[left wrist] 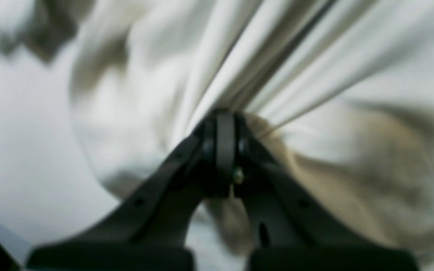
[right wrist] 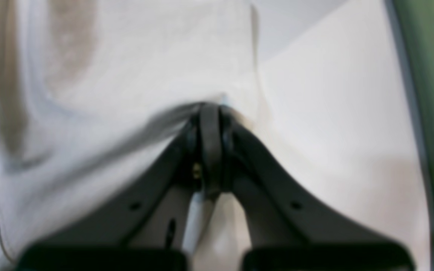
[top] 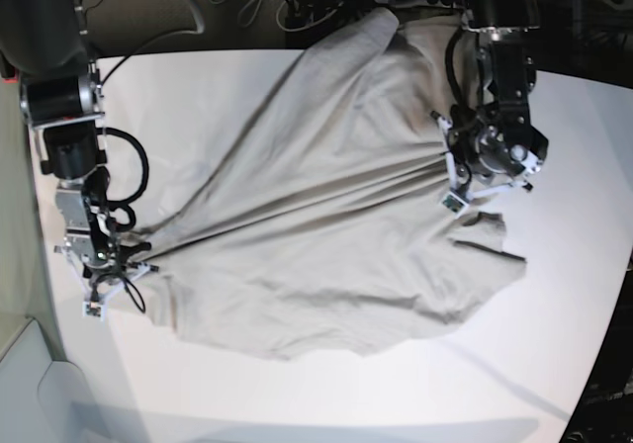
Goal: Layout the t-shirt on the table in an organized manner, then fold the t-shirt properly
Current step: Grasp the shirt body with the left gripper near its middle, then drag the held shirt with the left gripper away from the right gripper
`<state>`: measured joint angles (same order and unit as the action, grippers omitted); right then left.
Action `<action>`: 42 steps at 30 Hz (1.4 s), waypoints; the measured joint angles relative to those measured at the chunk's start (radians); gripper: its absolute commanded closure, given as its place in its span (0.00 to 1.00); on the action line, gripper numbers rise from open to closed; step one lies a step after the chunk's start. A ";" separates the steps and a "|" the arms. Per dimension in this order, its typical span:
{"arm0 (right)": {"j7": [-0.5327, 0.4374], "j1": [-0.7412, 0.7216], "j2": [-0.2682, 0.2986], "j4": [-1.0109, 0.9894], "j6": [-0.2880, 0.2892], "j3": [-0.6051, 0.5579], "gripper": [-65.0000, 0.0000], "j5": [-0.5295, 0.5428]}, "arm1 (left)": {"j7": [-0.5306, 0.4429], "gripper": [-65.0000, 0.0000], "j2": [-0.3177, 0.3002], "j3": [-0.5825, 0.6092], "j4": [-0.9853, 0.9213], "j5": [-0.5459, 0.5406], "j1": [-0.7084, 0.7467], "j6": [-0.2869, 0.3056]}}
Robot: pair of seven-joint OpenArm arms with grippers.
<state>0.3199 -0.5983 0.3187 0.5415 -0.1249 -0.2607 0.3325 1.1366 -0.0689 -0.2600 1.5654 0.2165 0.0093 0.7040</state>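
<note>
I see the shirt (top: 326, 216) spread over the middle of the table (top: 554, 364), rumpled, its top end running up over the far edge and its rounded lower part lying toward the near side. Long creases run across it from one gripper to the other — the cloth looks pulled taut between them.

My right gripper (top: 127, 248) sits close to the table's left edge in the base view. In its wrist view the gripper (right wrist: 210, 107) has its jaws clamped together on a pinch of cloth (right wrist: 100, 75), with bare tabletop (right wrist: 333, 113) beside it.

My left gripper (top: 457, 166) is over the shirt's other side, toward the far right part of the table. Its wrist view shows the gripper (left wrist: 224, 114) with jaws closed on a bunch of fabric (left wrist: 296, 56) — folds fan out from the tips, and white table (left wrist: 21, 150) shows off to one side. Both wrist views are blurred.
</note>
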 measured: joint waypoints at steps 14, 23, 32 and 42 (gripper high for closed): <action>0.187 0.416 -0.014 0.659 -0.004 0.006 1.00 -0.015 | -0.042 1.00 -0.090 -0.275 -0.179 0.094 -0.197 -0.004; 0.486 0.633 -0.044 1.056 0.012 -0.011 1.00 0.014 | -0.042 1.00 -0.056 -0.274 -0.162 0.083 -0.343 -0.002; 0.484 0.642 0.008 1.216 0.011 0.119 1.00 0.012 | 0.072 1.00 0.033 -0.264 0.158 0.081 -0.261 -0.004; 0.488 0.520 -0.001 1.206 0.012 0.150 1.00 0.016 | 0.094 1.00 0.056 0.046 0.229 0.047 0.092 -0.001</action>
<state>0.8078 -0.0780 0.3180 1.7477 -0.1127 -0.1108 0.3481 1.2304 -0.0124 -0.2142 1.7939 0.2634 0.1013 0.7033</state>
